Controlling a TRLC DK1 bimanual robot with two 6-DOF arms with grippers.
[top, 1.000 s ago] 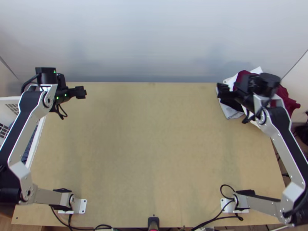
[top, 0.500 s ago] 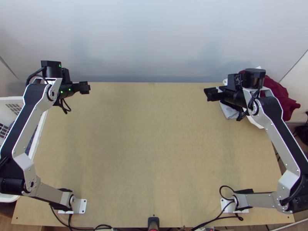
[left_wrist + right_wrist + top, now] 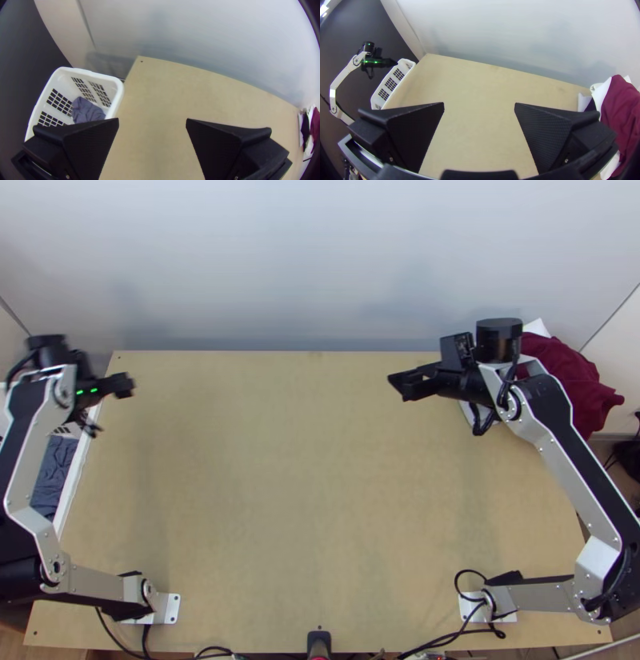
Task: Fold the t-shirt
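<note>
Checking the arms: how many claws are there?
2: the left black two-fingered claw, near the far left corner of the light wooden table; the right black claw, left of the dark red cloth.

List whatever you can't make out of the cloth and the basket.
- Maroon cloth, left part: top view, behind the right arm.
- Whether it is a t-shirt: right wrist view, its bunching hides the shape.
- Grey-blue cloth, whole outline: left wrist view, partly behind the left gripper.
- Basket, outer side: top view, cut off by the left edge.
</note>
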